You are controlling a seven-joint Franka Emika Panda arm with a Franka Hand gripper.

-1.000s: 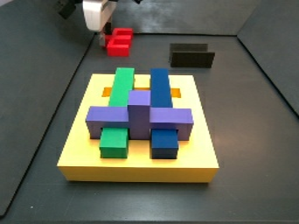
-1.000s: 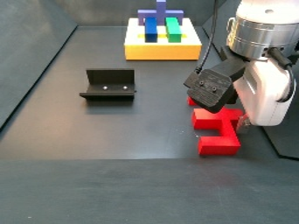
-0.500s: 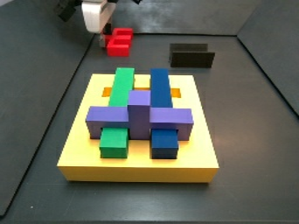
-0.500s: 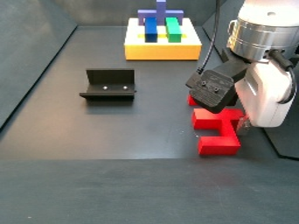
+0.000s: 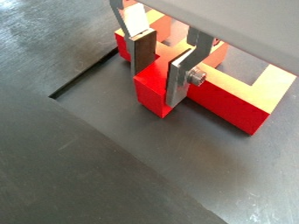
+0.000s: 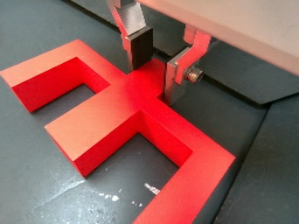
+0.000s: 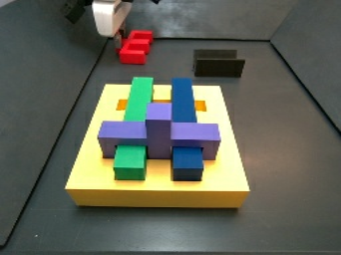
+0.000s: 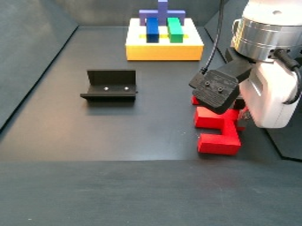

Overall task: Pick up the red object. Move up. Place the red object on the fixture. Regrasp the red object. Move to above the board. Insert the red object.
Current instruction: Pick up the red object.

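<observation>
Dark floor, walled. Board mid-floor, fixture apart. Red object flat near a floor edge, far from board. Gripper straight above, fingers straddling its central stem, seemingly gripping.

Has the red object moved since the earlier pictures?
Yes. In a side view the red object, between the gripper fingers, now sits slightly turned.
</observation>
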